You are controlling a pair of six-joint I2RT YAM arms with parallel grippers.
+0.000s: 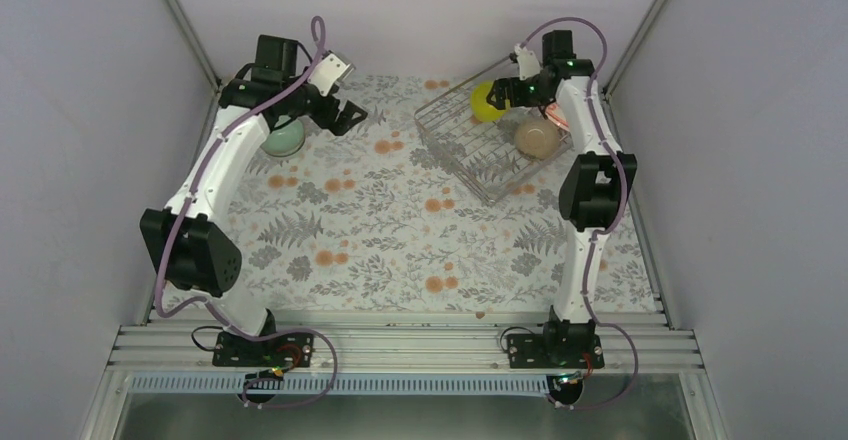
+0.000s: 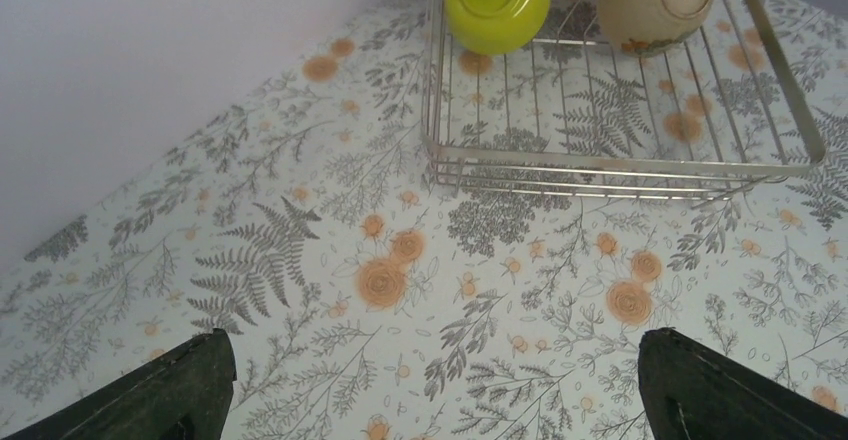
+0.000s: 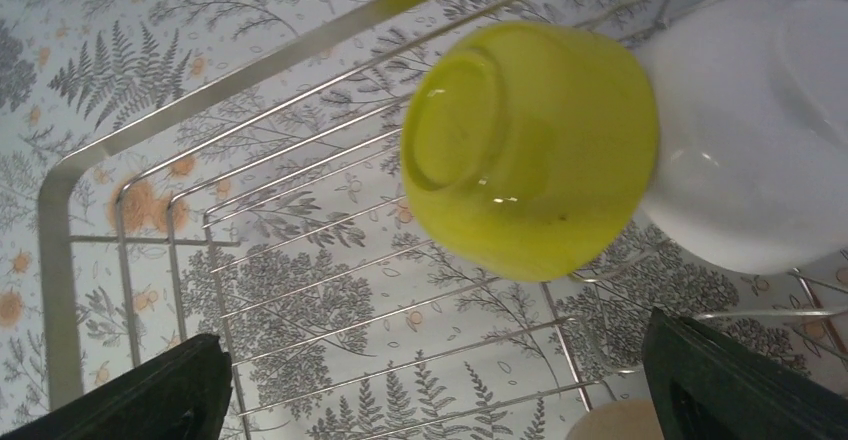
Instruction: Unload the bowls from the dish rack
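Three bowls, the yellow-green bowl (image 1: 487, 100), cream bowl (image 1: 537, 138) and white bowl, lie in the dish rack (image 1: 480, 160) at 1 o'clock; right pincer (image 3: 430, 360), spread wide and empty, hangs over the yellow-green one, probably next to descend and clamp its rim; left pincer (image 2: 432, 350) agape, empty.

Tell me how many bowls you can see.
4. A mint green bowl sits on the table, far left; a yellow-green bowl, a beige bowl and a white bowl are in the dish rack.
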